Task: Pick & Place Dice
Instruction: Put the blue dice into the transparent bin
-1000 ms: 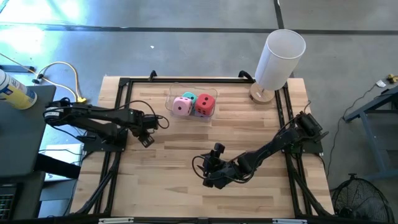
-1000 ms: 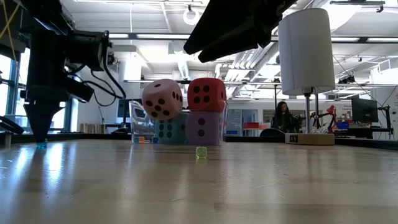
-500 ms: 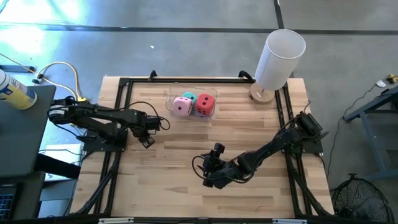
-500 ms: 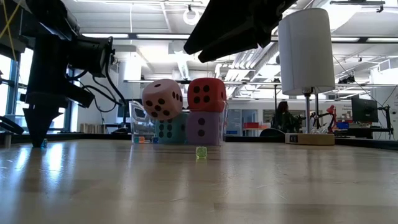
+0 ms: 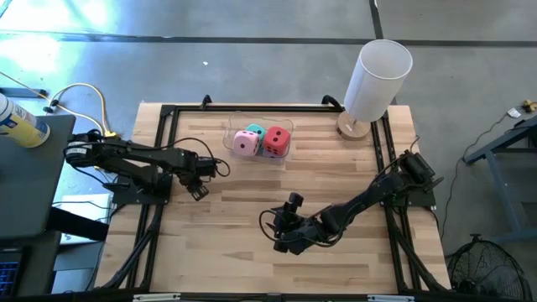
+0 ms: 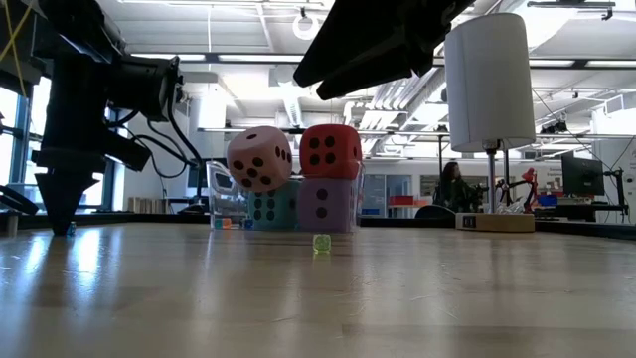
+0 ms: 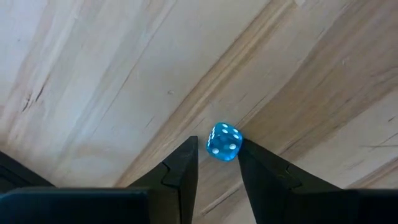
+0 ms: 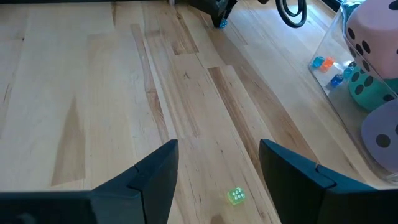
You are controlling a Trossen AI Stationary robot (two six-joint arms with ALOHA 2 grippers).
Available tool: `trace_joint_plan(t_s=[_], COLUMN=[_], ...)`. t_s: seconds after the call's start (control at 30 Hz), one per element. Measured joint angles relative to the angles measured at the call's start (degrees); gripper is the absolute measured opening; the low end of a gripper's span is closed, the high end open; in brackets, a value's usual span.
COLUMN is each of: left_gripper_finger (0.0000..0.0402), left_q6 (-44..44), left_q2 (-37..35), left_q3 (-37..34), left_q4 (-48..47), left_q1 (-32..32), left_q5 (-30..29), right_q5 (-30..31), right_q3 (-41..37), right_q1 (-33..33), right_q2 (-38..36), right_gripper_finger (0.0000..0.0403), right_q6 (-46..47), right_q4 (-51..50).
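— Movement? Anything in the last second?

— Only the left arm. The left gripper (image 5: 200, 191) has edged a little over the worktop near its left edge and settled. Everything else has stayed put.

— Holding anything?

— Not yet, I'd say. Its jaws stand narrowly parted either side of the small blue die (image 7: 224, 142), which seems to rest on the wood, with a sliver of gap on one side.

— So the next step is the pinch.

— Likely, then a carry to the clear box (image 5: 228, 127) at the far edge, where the plush dice (image 5: 245, 142) sit.

— And the right gripper (image 8: 219, 149)?

— Half open and empty, waiting toward the near edge, with the green die (image 8: 236, 196) lying just ahead of it.
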Motion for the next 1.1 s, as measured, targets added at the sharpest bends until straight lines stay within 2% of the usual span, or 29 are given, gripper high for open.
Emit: trace_joint_plan(t_s=[0.23,0.57,0.77,1.1], left_gripper_finger=[0.0112,0.0112,0.0112,0.0112], left_q6=[3.3,3.7,-1.3,-4.5], left_q2=[0.0,0.0,0.0,0.0], left_q3=[0.0,0.0,0.1,0.1], left_q4=[1.4,2.9,1.8,0.2], left_q1=[-1.2,-3.9,-4.1,-4.1], left_q5=[-1.3,-2.8,-2.0,0.0], right_q5=[0.0,0.0,-1.3,-1.5], right_q3=[0.0,0.0,0.0,0.0], right_q1=[0.0,0.0,0.0,0.0], right_q2=[0.0,0.0,0.0,0.0], right_gripper_finger=[0.0215,0.0215,0.0215,0.0215], right_q6=[0.0,0.0,0.0,0.0], right_q4=[0.0,0.0,0.0,0.0])
